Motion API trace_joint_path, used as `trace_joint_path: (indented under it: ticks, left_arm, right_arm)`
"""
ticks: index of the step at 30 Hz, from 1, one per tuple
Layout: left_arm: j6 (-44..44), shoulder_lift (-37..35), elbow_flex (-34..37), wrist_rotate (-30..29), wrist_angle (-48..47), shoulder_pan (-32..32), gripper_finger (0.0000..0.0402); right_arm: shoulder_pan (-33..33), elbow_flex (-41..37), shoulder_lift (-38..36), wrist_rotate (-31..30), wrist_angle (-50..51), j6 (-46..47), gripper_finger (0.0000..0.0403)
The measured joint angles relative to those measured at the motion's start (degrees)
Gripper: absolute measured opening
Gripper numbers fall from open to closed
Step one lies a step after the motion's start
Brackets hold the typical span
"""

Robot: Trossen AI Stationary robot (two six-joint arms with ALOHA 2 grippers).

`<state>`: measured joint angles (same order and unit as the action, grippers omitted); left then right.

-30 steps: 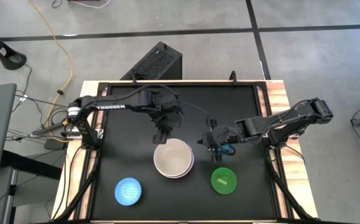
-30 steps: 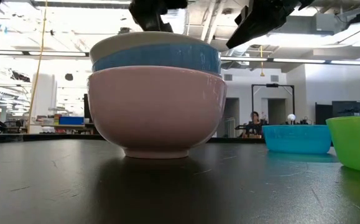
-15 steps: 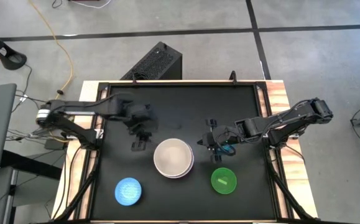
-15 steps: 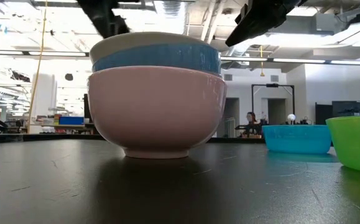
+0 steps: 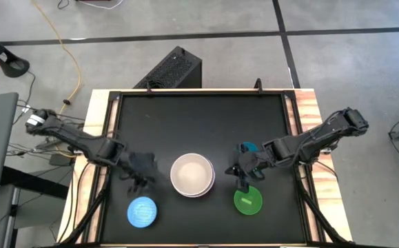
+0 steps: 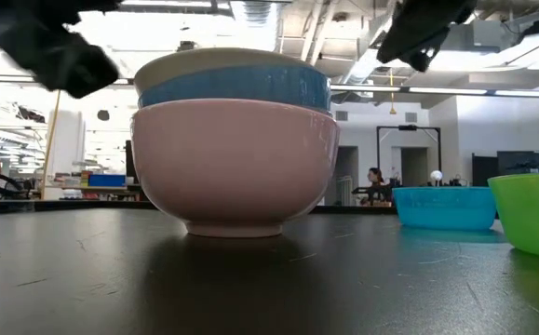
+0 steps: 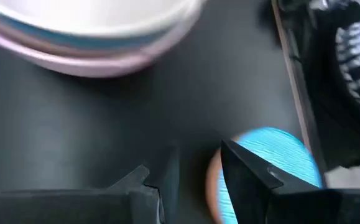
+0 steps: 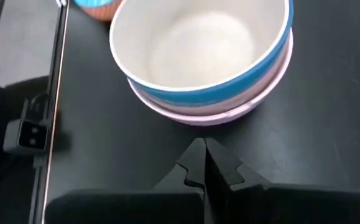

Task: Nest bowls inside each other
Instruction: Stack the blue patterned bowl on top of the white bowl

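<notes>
Currently, the black table (image 5: 199, 110) carries four separate groups of bowls. One nested stack (image 5: 192, 175) stands near the middle of the front half: a pink bowl (image 6: 235, 163) outermost, and a blue bowl (image 6: 234, 87) with a cream-white inside nested in it, two bowls in all. All stand upright with rims facing up; being round, they have no long axis. One light blue bowl (image 5: 142, 211) sits alone near the front left corner. One green bowl (image 5: 247, 200) sits right of the stack, near the front edge. One small teal bowl (image 5: 247, 147) lies just behind it, partly hidden by the right arm.

The left gripper (image 5: 141, 180) is stretched low from the left edge, between the stack and the light blue bowl; its fingers (image 7: 245, 174) stand partly apart and hold nothing. The right gripper (image 5: 242, 180) reaches in from the right edge and hangs above the green bowl's rear rim, its fingers (image 8: 195, 165) pressed together, empty.
</notes>
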<state>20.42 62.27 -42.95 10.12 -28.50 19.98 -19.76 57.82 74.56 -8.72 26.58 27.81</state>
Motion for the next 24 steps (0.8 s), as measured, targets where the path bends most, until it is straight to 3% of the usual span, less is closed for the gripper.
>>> trace_joint_path:
  ticks: [7, 17, 24]
  left_arm:
    - [8.0, 6.0, -0.9, -0.2, -1.8, 9.9, 0.0106]
    - [10.7, 12.6, -1.2, -6.2, -4.0, 15.5, 0.0106]
    - [10.9, 18.4, -1.2, -4.9, -3.3, 16.4, 0.0106]
  right_arm:
    - [-4.6, 0.0, 0.0, -9.3, -4.0, 2.2, 0.0017]
    - [-4.6, 0.0, 1.0, -9.8, -9.7, 2.4, 0.0017]
    - [-5.0, 0.0, 4.2, -9.4, -9.5, 5.1, 0.0017]
